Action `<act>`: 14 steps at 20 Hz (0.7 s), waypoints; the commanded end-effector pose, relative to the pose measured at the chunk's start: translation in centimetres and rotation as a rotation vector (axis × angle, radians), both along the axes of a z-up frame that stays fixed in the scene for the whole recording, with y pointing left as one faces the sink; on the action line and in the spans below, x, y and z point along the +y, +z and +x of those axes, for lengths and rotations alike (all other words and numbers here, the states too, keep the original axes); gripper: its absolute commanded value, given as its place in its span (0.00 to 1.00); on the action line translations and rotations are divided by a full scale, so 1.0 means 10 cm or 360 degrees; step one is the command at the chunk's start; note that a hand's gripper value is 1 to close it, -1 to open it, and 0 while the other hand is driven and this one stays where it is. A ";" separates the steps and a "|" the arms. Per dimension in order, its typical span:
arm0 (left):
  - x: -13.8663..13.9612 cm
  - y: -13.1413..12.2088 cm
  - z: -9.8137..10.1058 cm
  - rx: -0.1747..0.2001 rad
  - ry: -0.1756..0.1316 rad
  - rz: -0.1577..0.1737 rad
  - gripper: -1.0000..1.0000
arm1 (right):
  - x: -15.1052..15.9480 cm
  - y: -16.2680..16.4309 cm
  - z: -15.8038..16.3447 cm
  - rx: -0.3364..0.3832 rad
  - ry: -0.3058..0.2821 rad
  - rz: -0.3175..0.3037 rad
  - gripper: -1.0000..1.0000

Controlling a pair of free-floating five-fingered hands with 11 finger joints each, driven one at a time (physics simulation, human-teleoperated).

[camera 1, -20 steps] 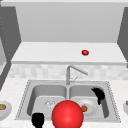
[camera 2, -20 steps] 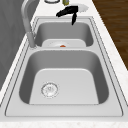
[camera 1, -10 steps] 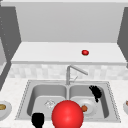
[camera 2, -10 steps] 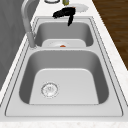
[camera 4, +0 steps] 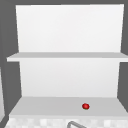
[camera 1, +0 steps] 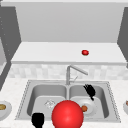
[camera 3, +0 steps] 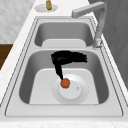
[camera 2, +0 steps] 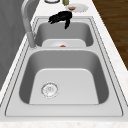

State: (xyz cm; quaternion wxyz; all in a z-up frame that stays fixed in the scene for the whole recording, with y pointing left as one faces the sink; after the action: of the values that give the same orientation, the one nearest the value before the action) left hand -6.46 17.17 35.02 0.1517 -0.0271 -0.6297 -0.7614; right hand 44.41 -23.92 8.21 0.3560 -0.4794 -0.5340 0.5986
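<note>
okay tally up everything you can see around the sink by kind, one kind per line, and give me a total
Hands: 2, the left hand and the right hand
Plates: 3, one in the basin, one left, one right
Small red things on the shelf: 1
Big red balls: 1
Small orange things: 1
Total: 8

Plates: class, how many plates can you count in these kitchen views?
3: one plate in the right basin under the right hand, one on the left counter, one on the right counter.

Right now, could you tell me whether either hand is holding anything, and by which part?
Nothing is held. The right hand hovers over the plate, one digit pointing down at the orange ball; contact cannot be told. The left hand is at the sink's front edge.
</note>
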 end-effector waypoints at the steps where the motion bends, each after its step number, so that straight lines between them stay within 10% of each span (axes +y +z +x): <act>1: 0.00 0.00 0.00 0.0000 0.0000 0.0000 0.50 | 0.22 0.03 0.17 0.0000 0.0000 -0.0106 0.00; 14: 0.00 0.00 0.00 0.0000 0.0000 0.0000 0.50 | 0.72 0.20 0.67 0.0001 -0.0046 -0.0097 0.00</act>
State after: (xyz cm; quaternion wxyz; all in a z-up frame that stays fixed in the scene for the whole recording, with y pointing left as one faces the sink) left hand -6.46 17.17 35.02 0.1517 -0.0271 -0.6297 -0.7614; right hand 50.08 -17.21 9.63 0.3503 -0.4831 -0.5241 0.6077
